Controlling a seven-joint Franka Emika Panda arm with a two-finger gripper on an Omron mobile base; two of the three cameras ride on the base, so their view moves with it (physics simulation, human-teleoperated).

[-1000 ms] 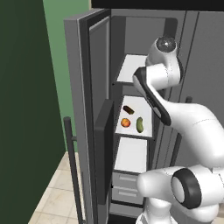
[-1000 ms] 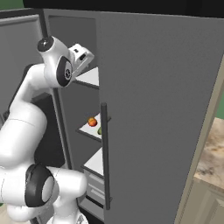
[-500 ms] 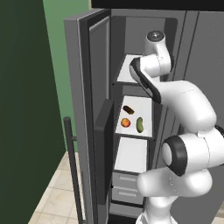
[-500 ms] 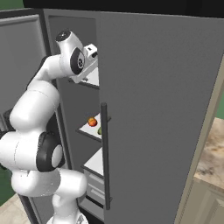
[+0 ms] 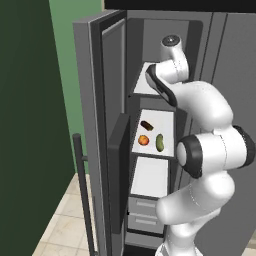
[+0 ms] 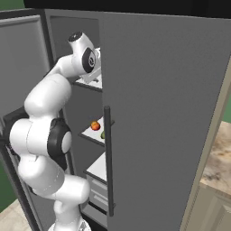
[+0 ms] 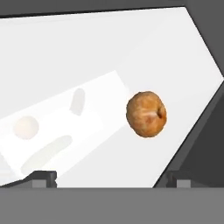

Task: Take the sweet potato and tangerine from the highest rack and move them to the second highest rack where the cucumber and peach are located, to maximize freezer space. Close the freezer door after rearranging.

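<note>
**Ana:** Hand view first. What are the fingers (image 7: 43, 177) doing?

**Ben:** Two dark tips stand at the bottom corners, spread wide apart, with nothing between them. The gripper (image 7: 111, 178) is empty.

**Ana:** And just beyond them?

**Ben:** The tangerine (image 7: 146, 114), a mottled orange-tan ball, sits on the highest rack (image 7: 131, 52), ahead of the tips and a little toward the right one. It touches neither finger. Faint pale shapes show through the white plate to its left.

**Ana:** Where is the hand in the base views?

**Ben:** In the left base view the arm bends up from the lower right, and its wrist reaches in over the highest rack (image 5: 142, 86). From the right base view the wrist sits at that same top shelf, partly behind the wider closed door.

**Ana:** The shelf below?

**Ben:** On the second highest rack (image 5: 167, 116) lie the sweet potato (image 5: 146, 125) toward the back, the peach (image 5: 143, 140) in front of it, and the cucumber (image 5: 159, 142) just to the peach's right. None of them touch.

**Ana:** And the surroundings?

**Ben:** The freezer (image 5: 197, 35) is open; the freezer door (image 5: 89, 110) is swung out to the left, its dark bar handle (image 5: 82, 190) toward the camera. Grey drawers (image 5: 145, 212) sit under the lowest shelf.
</note>
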